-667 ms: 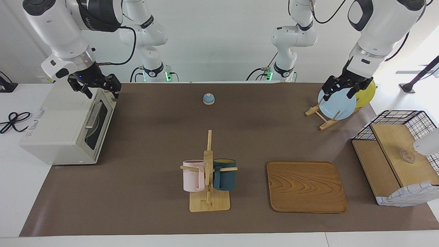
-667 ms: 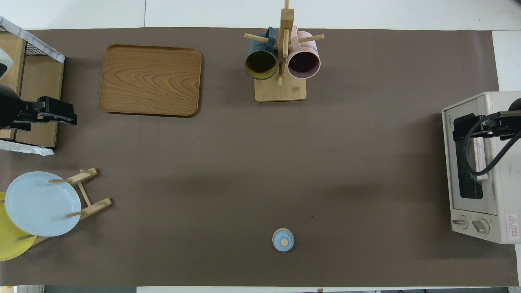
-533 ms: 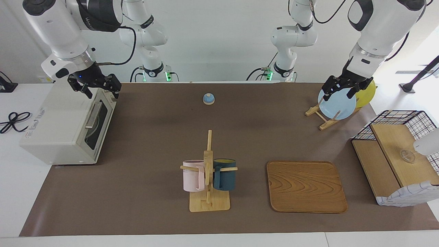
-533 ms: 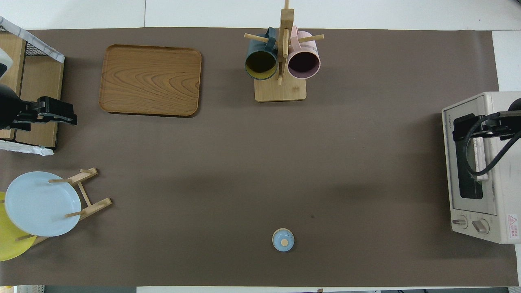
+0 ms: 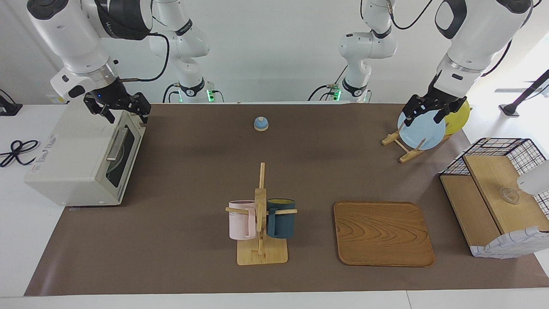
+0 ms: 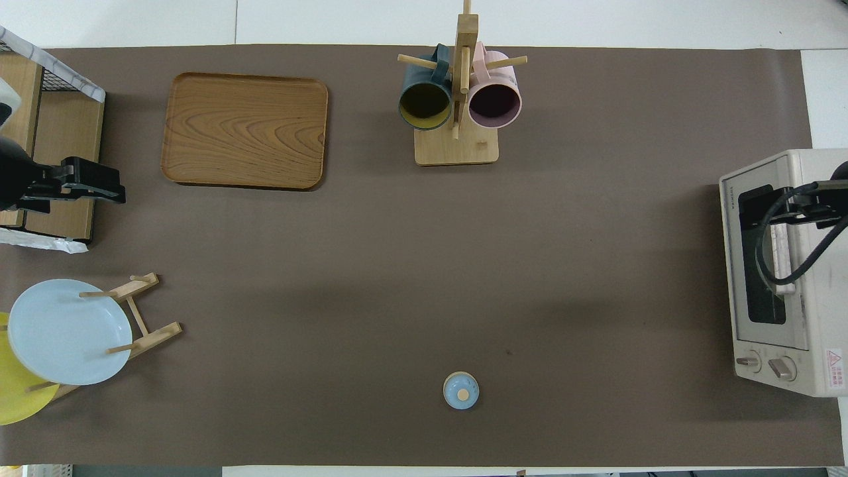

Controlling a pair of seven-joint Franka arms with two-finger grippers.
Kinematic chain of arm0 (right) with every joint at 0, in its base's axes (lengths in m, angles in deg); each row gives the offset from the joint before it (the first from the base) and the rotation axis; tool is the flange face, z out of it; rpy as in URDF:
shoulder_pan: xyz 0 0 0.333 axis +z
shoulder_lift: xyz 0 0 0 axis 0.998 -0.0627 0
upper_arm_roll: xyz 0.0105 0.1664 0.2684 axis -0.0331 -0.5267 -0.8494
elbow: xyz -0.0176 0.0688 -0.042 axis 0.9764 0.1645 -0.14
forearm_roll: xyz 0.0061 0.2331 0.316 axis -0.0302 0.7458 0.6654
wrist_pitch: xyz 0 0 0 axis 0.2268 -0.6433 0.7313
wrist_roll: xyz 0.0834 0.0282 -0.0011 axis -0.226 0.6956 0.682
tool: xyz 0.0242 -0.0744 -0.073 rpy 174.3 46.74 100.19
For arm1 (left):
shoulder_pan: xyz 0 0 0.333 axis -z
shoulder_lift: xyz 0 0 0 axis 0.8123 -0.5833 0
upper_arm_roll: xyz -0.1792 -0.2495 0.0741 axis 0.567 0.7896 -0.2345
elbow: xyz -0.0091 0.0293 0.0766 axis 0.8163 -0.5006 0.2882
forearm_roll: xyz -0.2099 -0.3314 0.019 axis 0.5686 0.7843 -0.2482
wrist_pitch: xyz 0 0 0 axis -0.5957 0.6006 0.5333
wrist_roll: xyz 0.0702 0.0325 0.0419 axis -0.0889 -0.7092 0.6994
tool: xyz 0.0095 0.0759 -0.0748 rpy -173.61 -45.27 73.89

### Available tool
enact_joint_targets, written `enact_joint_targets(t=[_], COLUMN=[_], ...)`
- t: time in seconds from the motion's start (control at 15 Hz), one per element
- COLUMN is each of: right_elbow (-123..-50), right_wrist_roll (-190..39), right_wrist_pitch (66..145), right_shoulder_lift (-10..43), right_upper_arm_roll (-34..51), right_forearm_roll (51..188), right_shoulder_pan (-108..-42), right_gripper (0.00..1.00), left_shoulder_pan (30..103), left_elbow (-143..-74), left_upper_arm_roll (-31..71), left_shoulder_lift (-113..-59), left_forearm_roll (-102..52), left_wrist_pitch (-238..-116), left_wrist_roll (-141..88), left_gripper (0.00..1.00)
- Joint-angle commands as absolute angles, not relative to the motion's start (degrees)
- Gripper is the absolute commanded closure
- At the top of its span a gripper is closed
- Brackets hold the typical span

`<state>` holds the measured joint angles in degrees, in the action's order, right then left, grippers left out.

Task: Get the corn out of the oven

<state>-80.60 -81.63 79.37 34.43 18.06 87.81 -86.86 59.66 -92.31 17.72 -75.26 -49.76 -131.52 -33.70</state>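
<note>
Oven (image 5: pixel 81 159): door closed, right arm's end of the table.
Right gripper (image 5: pixel 118 108): fingers spread, empty, over the oven's top front edge.
Left gripper (image 5: pixel 422 112): fingers spread, empty, by the wooden shelf.
Corn: not visible through the glass.
Overhead only: two knobs (image 6: pixel 765 364), red warning sticker (image 6: pixel 833 362).
Lettering: unreadable.

1. The oven (image 5: pixel 81 161) is a boxy off-white toaster oven at the left of the facing view, at the right edge of the overhead view.
2. Its dark glass door (image 5: pixel 122 150) with a metal bar handle (image 5: pixel 115 144) is closed, and two knobs (image 6: pixel 765 364) sit beside it.
3. The corn cannot be made out.
</note>
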Motion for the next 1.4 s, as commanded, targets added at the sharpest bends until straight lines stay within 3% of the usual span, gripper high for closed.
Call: enact_joint_targets(t=[0.0, 0.07, 0.2, 0.93, 1.33], right_elbow=[-82.6, -83.9, -87.3, -100.4, -102.4], right_wrist_roll=[-82.5, -82.0, -81.7, -74.9, -74.9], right_wrist_pitch=[81.6, 84.5, 86.7, 99.5, 100.0], right_shoulder_lift=[35.5, 35.9, 37.3, 37.5, 37.4], right_upper_arm_roll=[18.1, 18.1, 18.1, 18.3, 18.3], right_forearm_roll=[88.4, 88.4, 88.3, 83.9, 83.9], right_shoulder_pan=[-87.3, -87.4, -87.9, -95.6, -96.5], right_gripper=[0.17, 0.55, 1.0, 1.0, 1.0], left_shoulder_pan=[59.2, 59.2, 59.2, 59.2, 59.2], left_elbow=[-92.3, -92.3, -92.3, -92.3, -92.3], left_upper_arm_roll=[17.9, 17.9, 17.9, 17.9, 17.9], left_shoulder_lift=[-74.9, -74.9, -74.9, -74.9, -74.9], left_forearm_roll=[-49.3, -49.3, -49.3, -49.3, -49.3], left_wrist_pitch=[-131.2, -131.2, -131.2, -131.2, -131.2], left_wrist_roll=[-34.0, -34.0, -34.0, -34.0, -34.0], left_gripper=[0.0, 0.0, 0.0, 0.0, 0.0])
